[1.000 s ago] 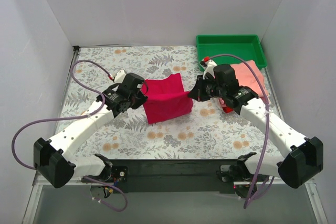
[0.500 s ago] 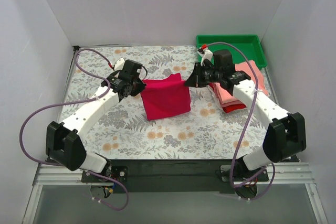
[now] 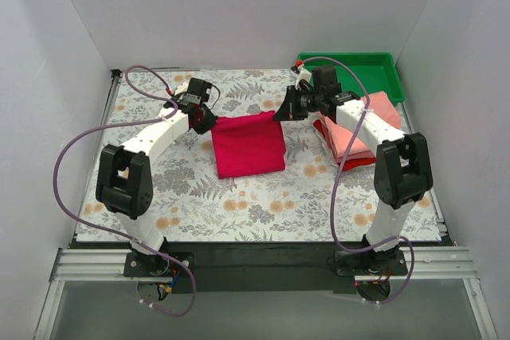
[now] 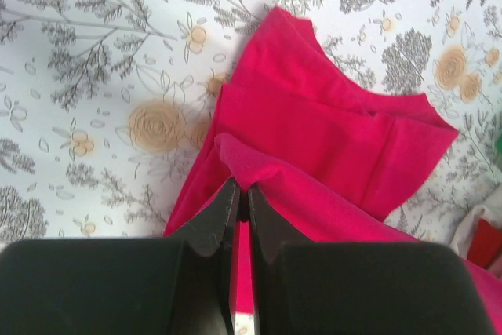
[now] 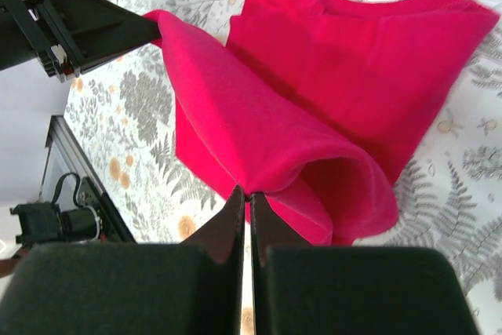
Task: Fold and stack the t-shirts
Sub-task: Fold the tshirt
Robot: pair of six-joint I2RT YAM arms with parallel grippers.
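Crimson t-shirt (image 3: pixel 247 147): lies in the middle of the bench (image 3: pixel 239 212), a partly folded block. Its near edge is flat on the floral surface and its far edge is raised.
Fold: in the right wrist view the top layer curls over in a soft loop above the layers below, so the fold looks unfinished.
Left hand (image 3: pixel 209 120): at the far left corner of the shirt. Its fingers (image 4: pixel 224 211) are pressed together on a ridge of crimson cloth.
Right hand (image 3: pixel 280 112): at the far right corner. Its fingers (image 5: pixel 232 221) are pinched tight on the edge of the curled layer.
Held edge: runs left to right between the two hands, across the bench, fairly taut.
Lie of the cloth: the body of the shirt stretches from both hands back toward the arm bases. In the left wrist view the lower layers also reach a little beyond the pinch.
Judgement: the next move depends on keeping that edge level, so both hands should travel together and set it square on the lower layers.
Salmon-pink t-shirt (image 3: pixel 360 127): folded, to the right of the crimson one, just beside the right hand and well apart from the left.
Brighter red t-shirt (image 3: pixel 351 164): under the pink one, showing only at the stack's near and left edges.
Nearer arm: the right, should the crimson shirt go onto that stack.
Green tray (image 3: pixel 384 59): far right corner, behind the stack.
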